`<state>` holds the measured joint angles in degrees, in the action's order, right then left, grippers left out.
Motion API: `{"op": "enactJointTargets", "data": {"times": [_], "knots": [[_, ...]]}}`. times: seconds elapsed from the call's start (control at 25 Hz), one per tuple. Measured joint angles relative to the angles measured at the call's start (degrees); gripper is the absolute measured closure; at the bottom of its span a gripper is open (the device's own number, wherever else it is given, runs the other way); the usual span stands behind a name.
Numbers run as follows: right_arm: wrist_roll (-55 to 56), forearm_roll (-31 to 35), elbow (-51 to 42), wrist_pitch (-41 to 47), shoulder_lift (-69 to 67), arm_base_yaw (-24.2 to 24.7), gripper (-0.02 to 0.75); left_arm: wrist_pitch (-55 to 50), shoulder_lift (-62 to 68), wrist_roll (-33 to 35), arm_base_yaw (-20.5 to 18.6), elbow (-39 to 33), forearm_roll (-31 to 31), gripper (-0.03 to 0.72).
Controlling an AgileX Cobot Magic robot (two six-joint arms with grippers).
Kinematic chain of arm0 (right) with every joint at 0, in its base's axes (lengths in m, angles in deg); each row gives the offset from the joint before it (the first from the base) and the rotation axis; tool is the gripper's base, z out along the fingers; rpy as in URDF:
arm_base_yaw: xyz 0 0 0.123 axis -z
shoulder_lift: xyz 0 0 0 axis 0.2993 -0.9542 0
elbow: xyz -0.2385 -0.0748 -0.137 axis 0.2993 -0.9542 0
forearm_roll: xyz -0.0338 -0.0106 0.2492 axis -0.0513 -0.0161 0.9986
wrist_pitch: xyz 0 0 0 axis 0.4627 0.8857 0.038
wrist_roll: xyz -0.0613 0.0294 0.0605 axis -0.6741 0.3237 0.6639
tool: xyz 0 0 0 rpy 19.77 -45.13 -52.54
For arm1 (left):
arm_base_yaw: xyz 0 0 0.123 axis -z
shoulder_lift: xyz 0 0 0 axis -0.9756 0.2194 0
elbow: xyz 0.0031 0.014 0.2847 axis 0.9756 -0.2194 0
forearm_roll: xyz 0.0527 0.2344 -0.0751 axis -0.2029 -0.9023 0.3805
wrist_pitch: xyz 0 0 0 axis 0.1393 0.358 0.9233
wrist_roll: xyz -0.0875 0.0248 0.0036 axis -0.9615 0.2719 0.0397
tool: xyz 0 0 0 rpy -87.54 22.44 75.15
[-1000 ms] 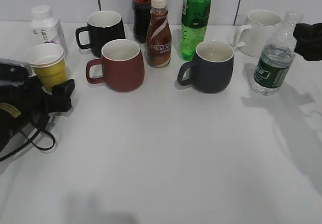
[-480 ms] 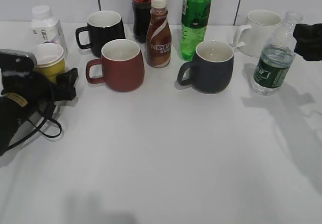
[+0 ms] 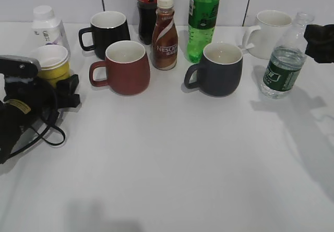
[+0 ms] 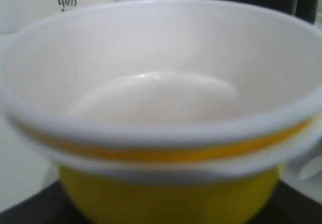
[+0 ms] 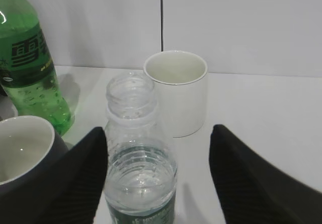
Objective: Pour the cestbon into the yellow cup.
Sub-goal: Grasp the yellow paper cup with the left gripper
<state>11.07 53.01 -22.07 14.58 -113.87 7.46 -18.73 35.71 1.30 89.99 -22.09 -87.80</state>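
The yellow cup (image 3: pixel 52 64) stands at the far left of the table; it looks like two stacked cups. My left gripper (image 3: pixel 52 84) has it between its jaws, one finger (image 3: pixel 68 90) at its right side. In the left wrist view the cup (image 4: pixel 166 199) fills the frame, so I cannot see whether the fingers (image 4: pixel 20 211) touch it. The cestbon (image 3: pixel 283 68) stands uncapped at the far right, with water in it. My right gripper (image 5: pixel 158 129) is open, with the bottle (image 5: pixel 140 168) ahead of its fingertips, nearer the left one. In the exterior view that gripper (image 3: pixel 319 43) is beside the bottle's neck.
A brown-red mug (image 3: pixel 125 68), a dark grey mug (image 3: pixel 219 68), a black mug (image 3: pixel 107 31) and a white mug (image 3: pixel 271 31) stand across the back half. Nescafe (image 3: pixel 164 34), green soda (image 3: pixel 203 18), cola (image 3: pixel 147 8) and white (image 3: pixel 48 26) bottles stand behind.
My left gripper has moved away from the camera toward the yellow cup and now has it between its jaws. The right gripper and the bottle have not moved.
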Motion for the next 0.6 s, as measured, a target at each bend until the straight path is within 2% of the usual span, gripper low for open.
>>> {"op": "enactJointTargets", "data": {"times": [0.16,0.6], "knots": [[0.0,0.0,0.0,0.0,0.0,0.0,0.259,0.0,0.0,0.0,0.0,0.0,0.0,0.241],[0.0,-3.5,0.0,0.0,-3.1,0.0,0.29,0.0,-0.2,0.0,0.0,-0.3,0.0,0.245]]}}
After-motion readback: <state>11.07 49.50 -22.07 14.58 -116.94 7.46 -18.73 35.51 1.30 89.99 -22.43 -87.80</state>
